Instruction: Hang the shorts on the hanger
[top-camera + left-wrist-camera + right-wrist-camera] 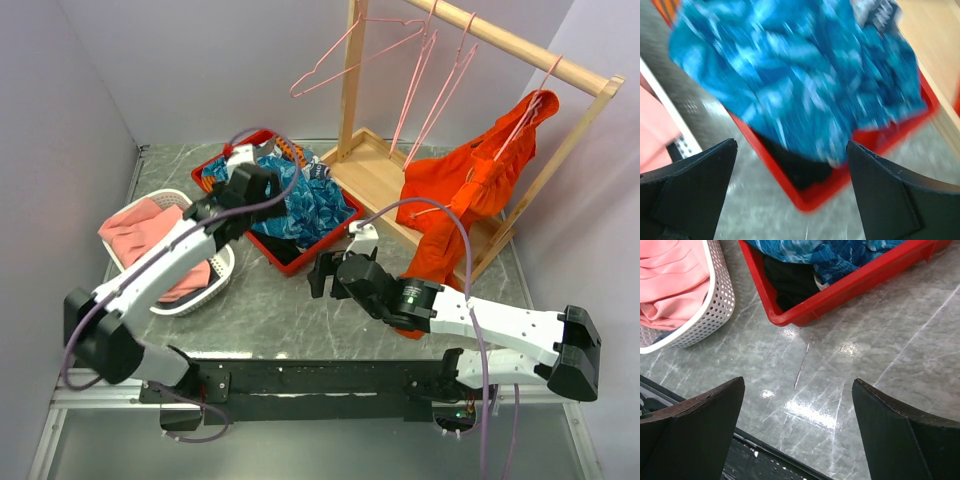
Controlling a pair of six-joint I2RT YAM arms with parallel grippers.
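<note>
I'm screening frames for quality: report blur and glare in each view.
Left wrist: motion blur smears the shorts and the red bin, while the left hand looks crisp. Right wrist: sharp, with bright glare patches on the marble tabletop. Top external: evenly lit and sharp except for the motion-blurred left arm.

Bare desk (890, 355) lies free under the right pincer (797, 385); the red bin (840, 287) and white basket (715, 310) bound its far side.

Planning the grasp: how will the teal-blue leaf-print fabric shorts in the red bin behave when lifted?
Probably floppy: the teal-blue leaf-print shorts lie crumpled, draping over the rim of the red plastic bin. Likely light, sagging from any single pinch.
</note>
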